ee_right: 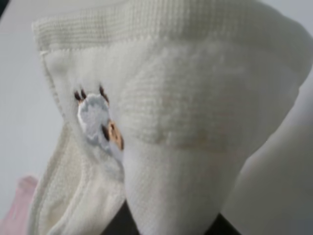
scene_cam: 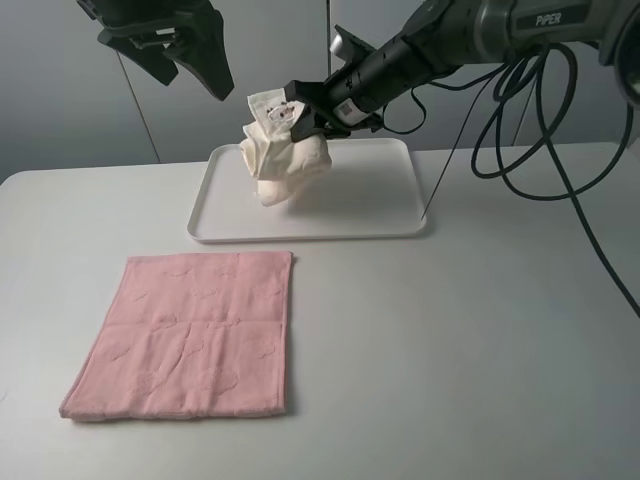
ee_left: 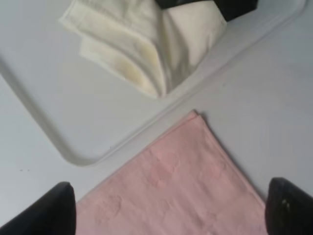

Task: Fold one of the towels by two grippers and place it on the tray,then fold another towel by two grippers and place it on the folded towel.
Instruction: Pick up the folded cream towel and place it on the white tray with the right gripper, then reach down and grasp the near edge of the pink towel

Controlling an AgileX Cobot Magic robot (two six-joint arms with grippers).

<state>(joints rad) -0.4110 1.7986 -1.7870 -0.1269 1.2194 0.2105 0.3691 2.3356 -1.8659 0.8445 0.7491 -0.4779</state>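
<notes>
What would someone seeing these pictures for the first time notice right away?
The eye goes first to the cream towel, bunched in a crumpled lump and pinched by the right gripper over the left part of the white tray at the back of the table. Next comes the pink towel, spread flat on the table in front of the tray. The left gripper hangs open and empty, high at the back left.

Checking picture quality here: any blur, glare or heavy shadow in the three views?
Exterior high view: sharp, evenly lit, no glare, only a soft shadow on the tray beneath the cream towel. Left wrist view: slightly soft, pink towel pattern readable, black fingertips blurred. Right wrist view: cream towel fills the frame, too close, soft focus.
</notes>
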